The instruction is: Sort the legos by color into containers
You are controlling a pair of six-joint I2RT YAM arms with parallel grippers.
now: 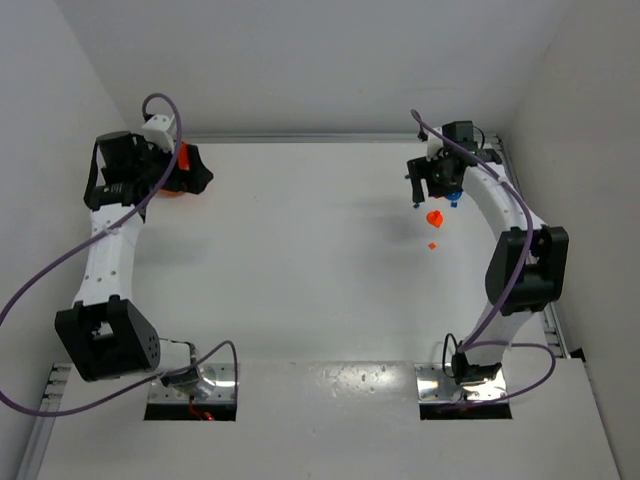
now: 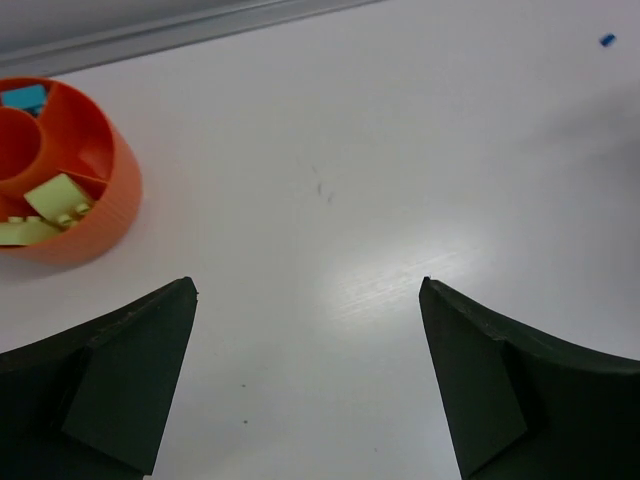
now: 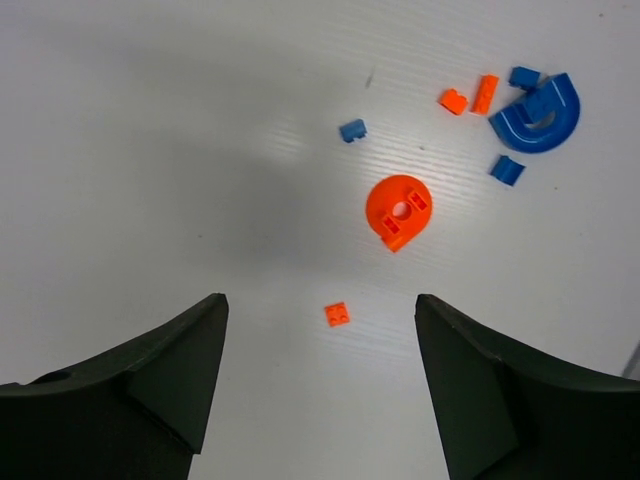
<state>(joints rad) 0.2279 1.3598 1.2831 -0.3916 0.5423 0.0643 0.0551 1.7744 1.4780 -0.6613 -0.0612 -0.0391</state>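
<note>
The right hand (image 3: 319, 300), spread and empty behind the small orange brick (image 3: 337, 314) at lower centre, likely needed centring over it before closing.

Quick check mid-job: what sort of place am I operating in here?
Most likely a lab test cell: a white table boxed in by plain white walls, the left arm and right arm bolted at its near edge, with an orange bowl and loose legos as props.
</note>
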